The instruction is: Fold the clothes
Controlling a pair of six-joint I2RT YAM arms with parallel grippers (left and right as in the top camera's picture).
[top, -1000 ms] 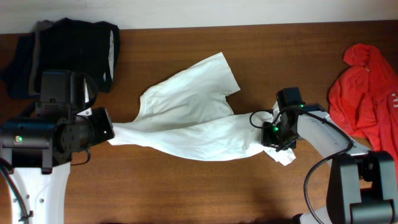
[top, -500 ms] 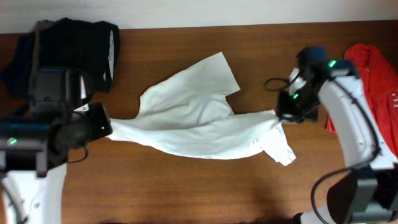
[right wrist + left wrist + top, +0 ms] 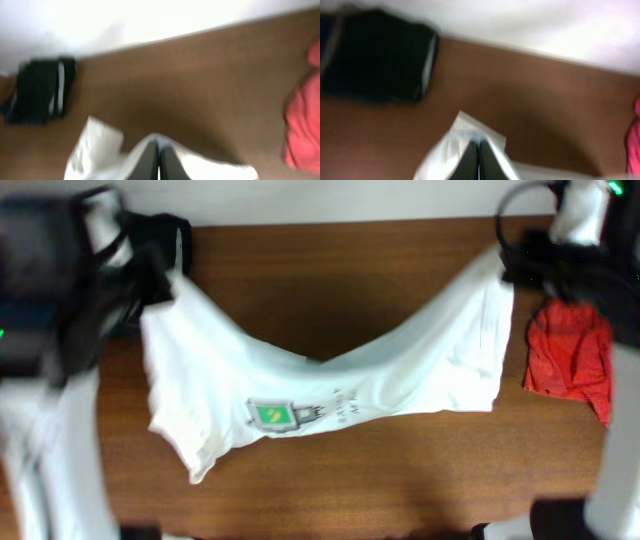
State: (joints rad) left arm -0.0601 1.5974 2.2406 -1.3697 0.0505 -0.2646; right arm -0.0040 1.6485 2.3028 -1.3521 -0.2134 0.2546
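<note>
The white shirt (image 3: pixel 330 390) hangs stretched between my two grippers above the table, sagging in the middle, with a green label (image 3: pixel 272 415) on its lower part. My left gripper (image 3: pixel 150 275) is shut on the shirt's upper left corner; in the left wrist view its fingers (image 3: pixel 479 152) pinch white fabric (image 3: pixel 455 150). My right gripper (image 3: pixel 515 265) is shut on the upper right corner; in the right wrist view its fingers (image 3: pixel 159 155) pinch white fabric (image 3: pixel 100 145). All views are motion-blurred.
A dark folded stack (image 3: pixel 160 235) lies at the back left, also in the left wrist view (image 3: pixel 375 55) and the right wrist view (image 3: pixel 42 90). A red garment (image 3: pixel 570 360) lies at the right edge, also in the right wrist view (image 3: pixel 302 125). The brown table (image 3: pixel 330 270) ends at a white wall behind.
Both arms have lifted and swung back, raising the shirt off the table and spreading it out between them. The label side now faces up.
</note>
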